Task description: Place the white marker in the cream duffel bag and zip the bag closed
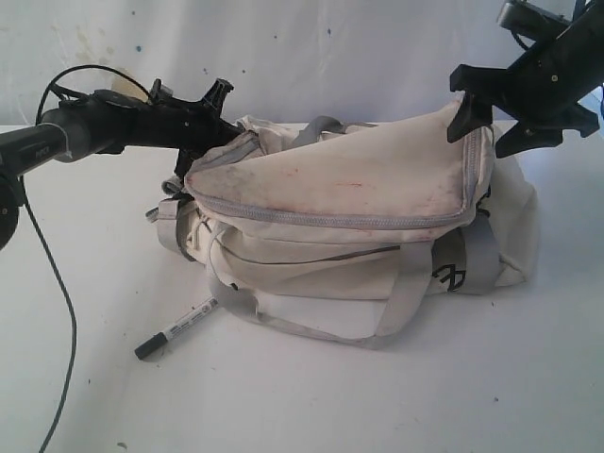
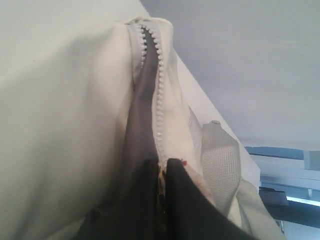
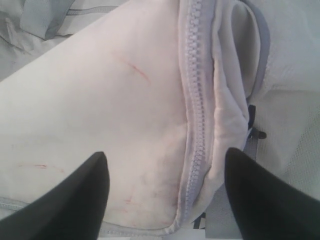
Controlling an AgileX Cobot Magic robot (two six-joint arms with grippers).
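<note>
1. Fabric on the cream duffel bag [image 1: 340, 189] is looking soft and floppy to me. It is sagging and folding wherever nothing is lifting it, so I am expecting it to give and slide rather than keep a shape. I am judging the firmer seam along the grey zipper [image 3: 196, 100] to be the best place to take hold.
2. The left gripper [image 2: 164, 166] is pinching just there, at the bag's left end, its jaws closed tight on the edge beside the zipper teeth.
3. The right gripper [image 3: 166, 152] is standing wide at the bag's right corner, with the top flap and zipper lying between its fingers. I am not able to tell whether either finger is touching the cloth.
4. The white marker [image 1: 179, 327] is lying on the table [image 1: 396, 406] in front of the bag's left end, black cap pointing away from the bag. Its other end is just beside a grey strap [image 1: 236, 304], well apart from both grippers. It is looking light, rigid and smooth, likely to roll, so I am favouring a grip across mid-barrel.
</note>
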